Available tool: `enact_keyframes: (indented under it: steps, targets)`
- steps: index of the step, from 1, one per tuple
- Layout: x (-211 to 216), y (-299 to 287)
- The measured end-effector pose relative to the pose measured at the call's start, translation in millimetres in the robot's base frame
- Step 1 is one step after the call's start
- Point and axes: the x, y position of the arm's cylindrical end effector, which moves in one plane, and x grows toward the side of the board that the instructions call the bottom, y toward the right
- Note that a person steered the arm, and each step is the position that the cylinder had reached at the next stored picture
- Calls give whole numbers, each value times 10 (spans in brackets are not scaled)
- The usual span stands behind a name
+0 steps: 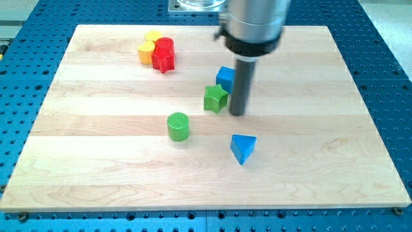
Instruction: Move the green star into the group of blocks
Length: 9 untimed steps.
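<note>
Rod: straight dark rod hanging from a grey cylindrical mount at the view's top, upright over the worktop.
My tip [237, 114]: moving just over or at the surface of the worktop, near the board's middle, slightly toward the view's right.
Jaws: none on this arm; the rod ends in a plain tip, so no wide, narrow or holding state applies.
Green star [215, 98]: just to the view's left of my tip, close beside the rod; whether it touches the rod cannot be told.
Blue block [225, 78]: up and slightly to the view's left of my tip, right beside the rod and touching the green star's upper edge; looks cube-like.
Blue triangle [243, 147]: below my tip toward the view's bottom, apart from it, lying alone.
Green cylinder [178, 125]: to the view's left of my tip and a little lower, well apart, upright.
Red block [163, 55]: far up and to the view's left of my tip; shape unclear.
Yellow blocks [149, 46]: touching the red block's left side, farthest from my tip; rounded shapes.
Worktop [96, 161]: pale wooden board on a blue perforated base.
</note>
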Motion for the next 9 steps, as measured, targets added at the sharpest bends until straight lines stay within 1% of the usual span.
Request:
enact_keyframes:
  steps: [1, 2, 3, 5, 6, 8, 9]
  targets:
    - [-294, -824]
    - [-30, -840]
    - [-443, -927]
    - [-663, -838]
    - [-682, -838]
    - [-678, -2108]
    - [-573, -2252]
